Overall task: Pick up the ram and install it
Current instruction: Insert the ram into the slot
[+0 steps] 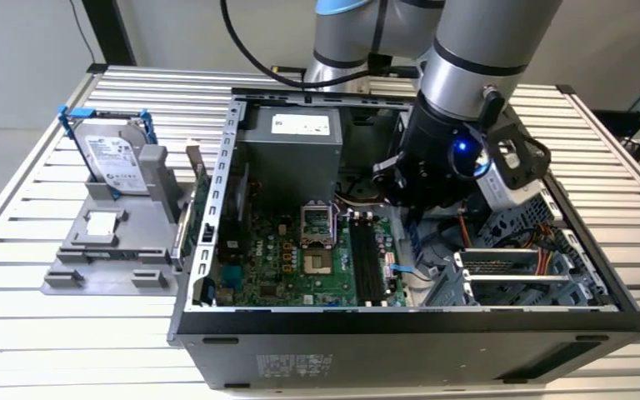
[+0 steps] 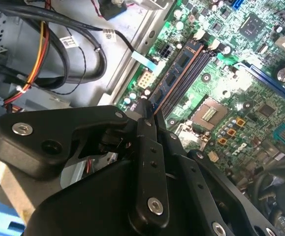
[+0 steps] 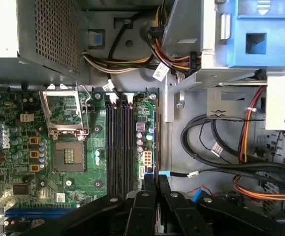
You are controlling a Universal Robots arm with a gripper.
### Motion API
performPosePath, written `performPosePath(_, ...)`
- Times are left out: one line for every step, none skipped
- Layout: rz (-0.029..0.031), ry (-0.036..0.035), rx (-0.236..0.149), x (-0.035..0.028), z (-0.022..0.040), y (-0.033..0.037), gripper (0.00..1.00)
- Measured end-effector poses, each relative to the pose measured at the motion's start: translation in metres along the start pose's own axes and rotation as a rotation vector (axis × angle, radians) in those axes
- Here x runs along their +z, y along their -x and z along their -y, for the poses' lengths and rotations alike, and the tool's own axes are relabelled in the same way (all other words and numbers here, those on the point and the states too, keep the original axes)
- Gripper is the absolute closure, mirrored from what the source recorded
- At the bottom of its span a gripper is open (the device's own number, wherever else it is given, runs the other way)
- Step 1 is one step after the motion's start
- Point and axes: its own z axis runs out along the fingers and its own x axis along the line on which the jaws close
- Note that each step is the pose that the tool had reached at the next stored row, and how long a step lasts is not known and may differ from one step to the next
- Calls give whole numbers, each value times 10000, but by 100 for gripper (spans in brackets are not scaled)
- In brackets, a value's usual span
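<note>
Over the motherboard (image 3: 98, 172), inside the open case (image 1: 214, 208), holds the ram (image 2: 179, 73) in the hand (image 2: 145, 109), clamped tight on the stick. Runs lengthwise along the slots (image 3: 118, 142), just beside them in the first wrist view. Probably not seated yet, though hard to tell from these angles. Could miss the slot if off line or tilted. Could jam on a latch, or flex under pressure if the notch sits reversed. Could also snag the cables (image 3: 244, 132) lying near.
</note>
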Motion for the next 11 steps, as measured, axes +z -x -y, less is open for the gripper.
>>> performPosePath(-1,0,10,17,0,-10,100)
performPosePath(-1,-1,22,34,0,-22,100)
performPosePath(-1,-1,34,50,0,-35,100)
performPosePath(-1,-2,47,67,0,-47,100)
performPosePath(-1,-1,69,85,0,-55,100)
performPosePath(-2,-2,96,102,0,-62,100)
performPosePath(-2,0,115,120,0,-71,100)
performPosePath(-2,-1,129,137,0,-78,100)
performPosePath(-3,-1,140,156,0,-82,100)
performPosePath(-3,-2,151,174,0,-84,100)
performPosePath(-3,-2,163,193,0,-87,100)
